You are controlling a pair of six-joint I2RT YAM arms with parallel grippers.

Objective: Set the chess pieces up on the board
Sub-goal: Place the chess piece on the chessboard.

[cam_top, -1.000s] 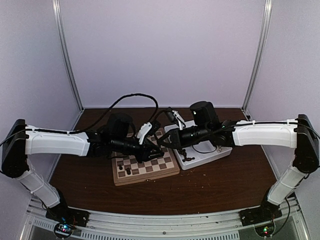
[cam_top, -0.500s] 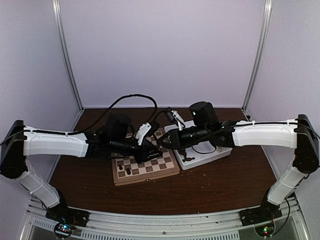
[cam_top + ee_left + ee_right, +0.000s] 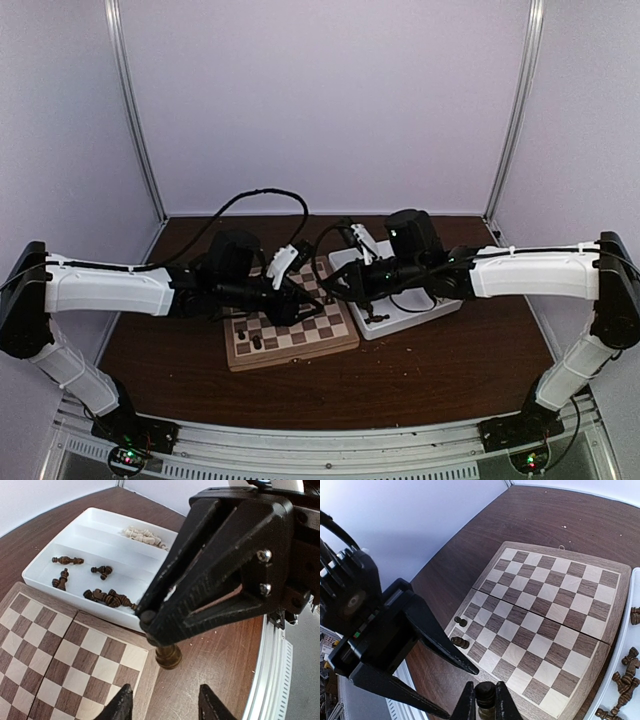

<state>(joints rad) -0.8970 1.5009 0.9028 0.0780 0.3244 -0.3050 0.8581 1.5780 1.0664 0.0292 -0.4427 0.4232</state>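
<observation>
My right gripper (image 3: pixel 485 702) is shut on the head of a dark brown chess piece (image 3: pixel 485 694), which hangs upright. In the left wrist view the same piece (image 3: pixel 168 656) shows under the right gripper's fingers (image 3: pixel 165 615), just off the board's (image 3: pixel 60 650) border. My left gripper (image 3: pixel 165 707) is open, with its tips on either side below the piece and apart from it. Two dark pieces (image 3: pixel 460 632) stand on the board (image 3: pixel 540 605) at its far-left edge squares. Several more dark pieces (image 3: pixel 105 597) lie in the white tray (image 3: pixel 100 535).
Pale cream pieces (image 3: pixel 142 535) lie in the tray's far compartment. In the top view the tray (image 3: pixel 425 310) sits right of the board (image 3: pixel 300 342), and both arms meet over the gap between them. Brown table surrounds both. A metal rail (image 3: pixel 275 670) runs along the table's edge.
My left gripper has opened and let go of the dark piece. The right gripper now holds it alone. The right arm has shifted slightly to the right.
</observation>
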